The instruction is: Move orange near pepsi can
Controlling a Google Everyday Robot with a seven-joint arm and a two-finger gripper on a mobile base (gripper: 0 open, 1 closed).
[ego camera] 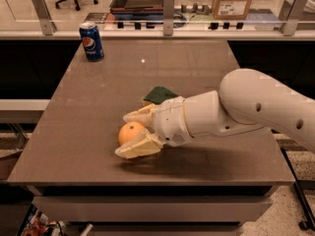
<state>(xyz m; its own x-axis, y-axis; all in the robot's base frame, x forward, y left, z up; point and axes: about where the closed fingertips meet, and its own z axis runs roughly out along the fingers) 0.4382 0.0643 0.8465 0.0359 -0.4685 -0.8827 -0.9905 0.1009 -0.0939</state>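
Orange sits within my end effector for pickup; whether it's pinched I cannot tell; can waits at 11 o'clock.

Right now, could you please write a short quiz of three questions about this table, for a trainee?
1. True or false: the can lies on its side.
2. The sponge lies: A) just behind the gripper; B) next to the can; C) at the table's far edge.
3. Fill in: the gripper is at the ____, near the table's front edge.

Key
1. False: the can stands upright, at the far left corner.
2. A
3. orange
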